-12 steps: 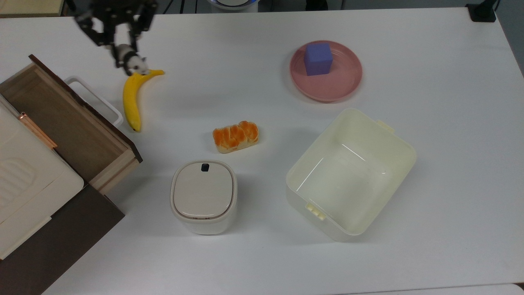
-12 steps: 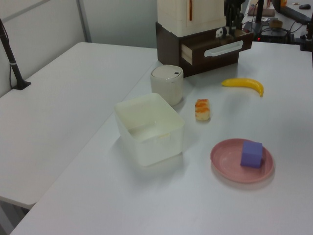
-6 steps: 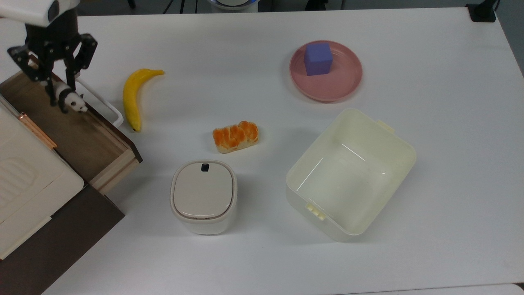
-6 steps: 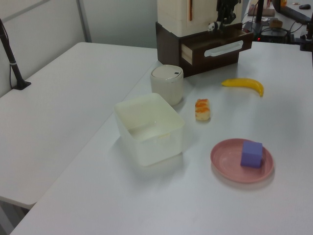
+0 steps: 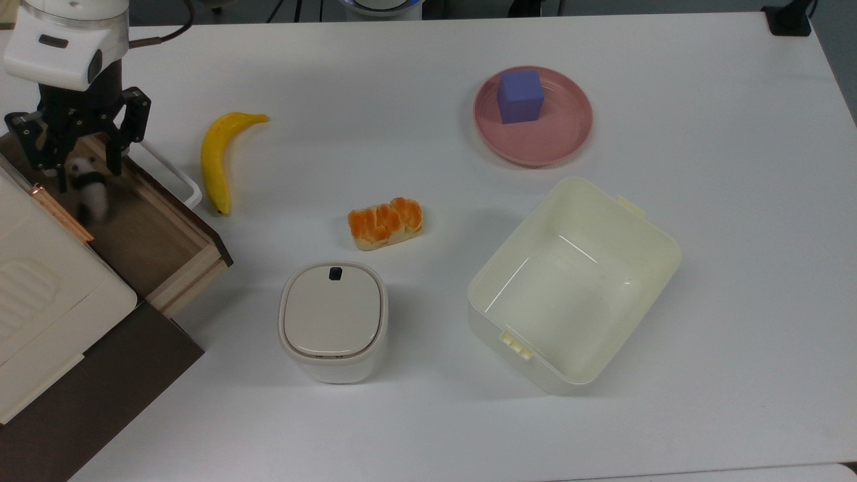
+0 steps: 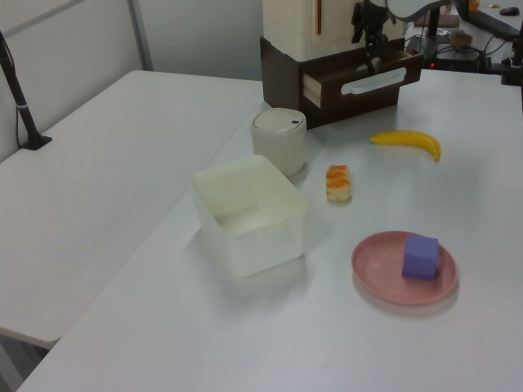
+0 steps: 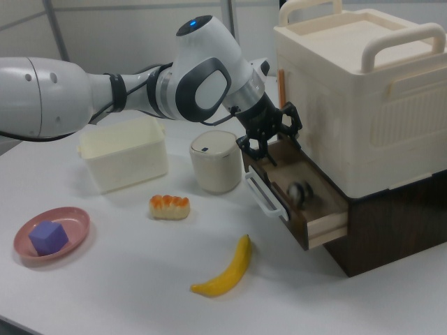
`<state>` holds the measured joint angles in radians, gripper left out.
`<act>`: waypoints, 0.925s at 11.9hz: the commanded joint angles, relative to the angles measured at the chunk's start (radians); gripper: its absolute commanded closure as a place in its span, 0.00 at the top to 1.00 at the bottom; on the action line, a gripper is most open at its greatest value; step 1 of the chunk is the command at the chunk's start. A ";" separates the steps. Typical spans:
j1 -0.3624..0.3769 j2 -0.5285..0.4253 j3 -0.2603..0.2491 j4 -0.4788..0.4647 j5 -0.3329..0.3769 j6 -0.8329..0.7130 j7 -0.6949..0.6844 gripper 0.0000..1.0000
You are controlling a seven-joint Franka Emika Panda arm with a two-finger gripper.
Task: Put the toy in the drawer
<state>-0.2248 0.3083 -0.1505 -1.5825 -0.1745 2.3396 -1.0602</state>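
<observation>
Over the drawer [image 5: 144, 231] at the top view's left, the gripper [image 5: 79, 157] hangs wide open and empty, the toy [image 5: 89, 187] dropping inside; next, probably withdraw.

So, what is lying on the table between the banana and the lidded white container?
In the top view, the bread loaf lies roughly between the banana and the lidded white container, a little toward the top view's right, touching neither.
</observation>
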 commanded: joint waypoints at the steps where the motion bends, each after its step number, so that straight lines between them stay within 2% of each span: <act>1: 0.011 -0.014 0.011 0.015 0.003 -0.011 0.110 0.65; 3: 0.022 -0.037 0.032 0.013 0.006 -0.102 0.214 0.65; 5: 0.027 -0.063 0.087 0.015 0.026 -0.247 0.351 0.67; 6: 0.027 -0.069 0.121 0.016 0.042 -0.313 0.432 0.70; 8: 0.042 -0.089 0.146 0.010 0.116 -0.377 0.581 0.71; 9: 0.062 -0.100 0.146 0.009 0.174 -0.390 0.668 0.80; 11: 0.105 -0.121 0.137 -0.007 0.202 -0.440 0.794 0.97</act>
<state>-0.1678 0.2332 0.0021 -1.5580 -0.0120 1.9581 -0.3936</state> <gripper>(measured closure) 0.203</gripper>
